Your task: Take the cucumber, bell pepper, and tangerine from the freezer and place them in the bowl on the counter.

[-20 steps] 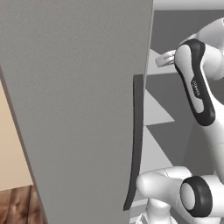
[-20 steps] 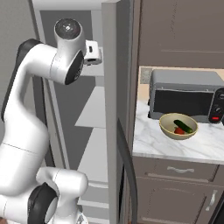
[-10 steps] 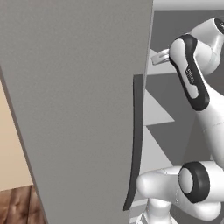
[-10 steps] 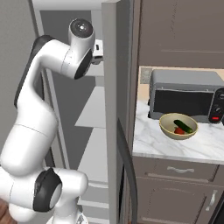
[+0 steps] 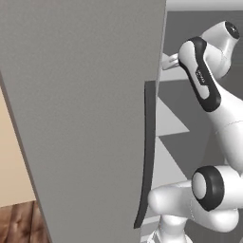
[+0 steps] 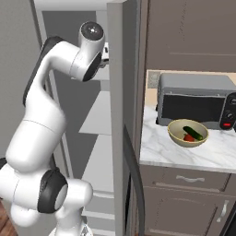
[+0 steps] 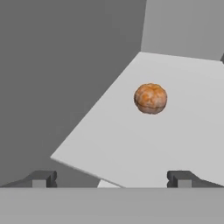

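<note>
The tangerine (image 7: 150,98), a lumpy orange-tan ball, rests alone on a pale grey shelf (image 7: 166,144) inside the freezer (image 6: 118,69). My gripper (image 7: 112,179) is open, its two dark fingertips (image 7: 41,178) spread wide, short of the fruit and a little above the shelf's near edge. On the white marble counter (image 6: 161,154) stands the pale yellow-olive bowl (image 6: 177,139), holding the dark green cucumber (image 6: 193,132) and the red bell pepper (image 6: 187,138). In the right base view my arm (image 6: 69,60) reaches up into the open freezer behind the door's edge.
The open grey freezer door (image 5: 80,104) with its dark curved handle (image 5: 147,152) stands close on the arm's left. A grey microwave (image 6: 196,99) sits behind the bowl. Brown drawers (image 6: 184,184) lie under the counter, and lower freezer shelves (image 6: 99,120) below the hand.
The arm has swung upward and deeper into the freezer, its upper joints moving toward the door edge. The bowl and its contents have not moved.
</note>
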{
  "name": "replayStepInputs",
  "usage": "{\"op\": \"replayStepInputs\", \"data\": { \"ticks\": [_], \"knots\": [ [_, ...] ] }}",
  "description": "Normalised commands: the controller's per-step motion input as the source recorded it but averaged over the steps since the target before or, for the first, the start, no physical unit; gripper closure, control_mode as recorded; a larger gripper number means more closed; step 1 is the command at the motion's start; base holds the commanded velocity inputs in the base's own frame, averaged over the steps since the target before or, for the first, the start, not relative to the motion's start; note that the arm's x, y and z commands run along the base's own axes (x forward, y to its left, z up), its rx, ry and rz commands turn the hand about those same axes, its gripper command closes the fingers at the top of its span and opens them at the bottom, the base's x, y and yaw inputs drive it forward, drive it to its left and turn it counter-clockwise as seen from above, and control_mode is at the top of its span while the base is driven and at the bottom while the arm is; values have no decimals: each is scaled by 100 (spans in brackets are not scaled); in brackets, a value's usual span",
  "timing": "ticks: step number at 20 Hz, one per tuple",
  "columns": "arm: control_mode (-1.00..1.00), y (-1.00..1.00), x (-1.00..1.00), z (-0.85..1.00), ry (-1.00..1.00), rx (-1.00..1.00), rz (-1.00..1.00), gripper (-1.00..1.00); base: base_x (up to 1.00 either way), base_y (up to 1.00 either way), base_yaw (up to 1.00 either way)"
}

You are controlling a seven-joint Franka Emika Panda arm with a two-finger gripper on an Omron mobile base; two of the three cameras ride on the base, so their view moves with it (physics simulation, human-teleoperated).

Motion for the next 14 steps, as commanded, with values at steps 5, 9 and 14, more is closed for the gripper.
{"op": "replayStepInputs", "data": {
  "ticks": [5,9,14],
  "knots": [
    [-100,0,38,-12,0,0,0,-100,0,0,0],
    [-100,0,45,-12,0,0,0,-100,0,0,0],
    [-100,0,40,-12,0,0,0,-100,0,0,0]
  ]
}}
